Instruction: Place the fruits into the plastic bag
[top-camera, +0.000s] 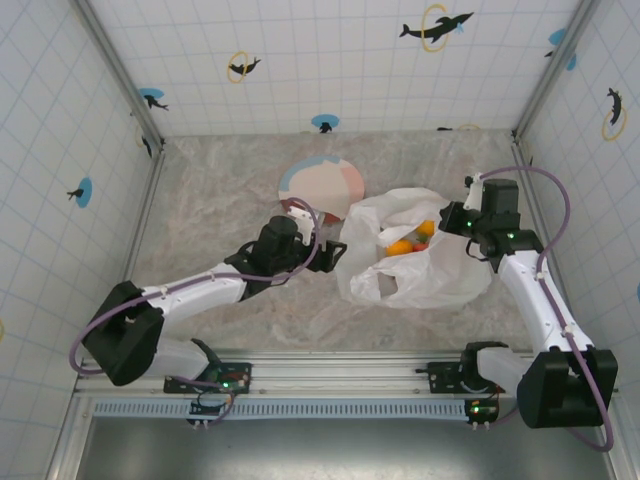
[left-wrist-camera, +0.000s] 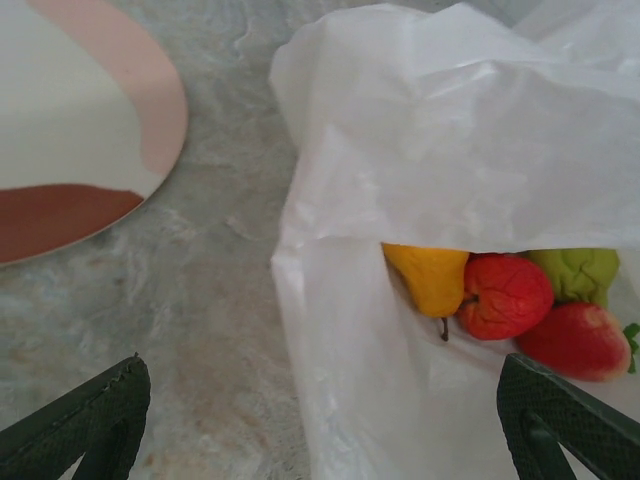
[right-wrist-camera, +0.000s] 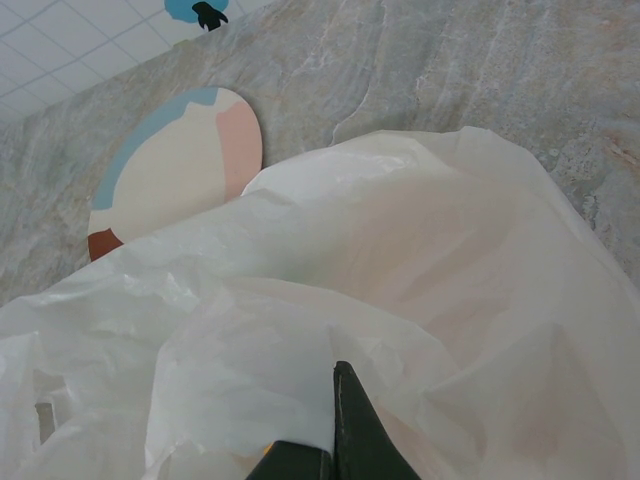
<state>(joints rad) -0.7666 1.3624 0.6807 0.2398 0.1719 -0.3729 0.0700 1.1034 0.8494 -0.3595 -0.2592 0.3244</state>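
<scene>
Where the marble bench (top-camera: 220, 200) runs right of centre in the top view, the plastic bag (top-camera: 440, 275) lies crumpled on it. Its mouth gapes toward the upper left, and the fruits (top-camera: 408, 243) sit bunched inside: an orange one, a yellow one and a bit of red show through the opening. In the left wrist view the bag (left-wrist-camera: 450, 130) takes up the right half of the frame. Under an overhanging fold of film, four of the fruits are packed side by side at centre right: a yellow pear (left-wrist-camera: 430, 275), a wrinkled red apple (left-wrist-camera: 505, 295), a green fruit (left-wrist-camera: 575, 272) and another red fruit (left-wrist-camera: 575, 340) lowest and farthest right. The round plate (top-camera: 322, 185), with a pale centre and bands of pink, blue and reddish brown, rests just up and left of the bag. From the left wrist it sits in the upper left corner, with a strip of bare bench between its rim (left-wrist-camera: 165, 150) and the film. The left fingers (top-camera: 322, 250) are at the bag's left edge; in their own view they stand far apart in the two bottom corners (left-wrist-camera: 95, 420), released and gripping nothing. The right fingers (top-camera: 452, 220) are at the bag's upper right edge. In the right wrist view they come to a dark point at bottom centre (right-wrist-camera: 350, 430), clenched together on the bag's film (right-wrist-camera: 420, 300), which billows across the frame.
</scene>
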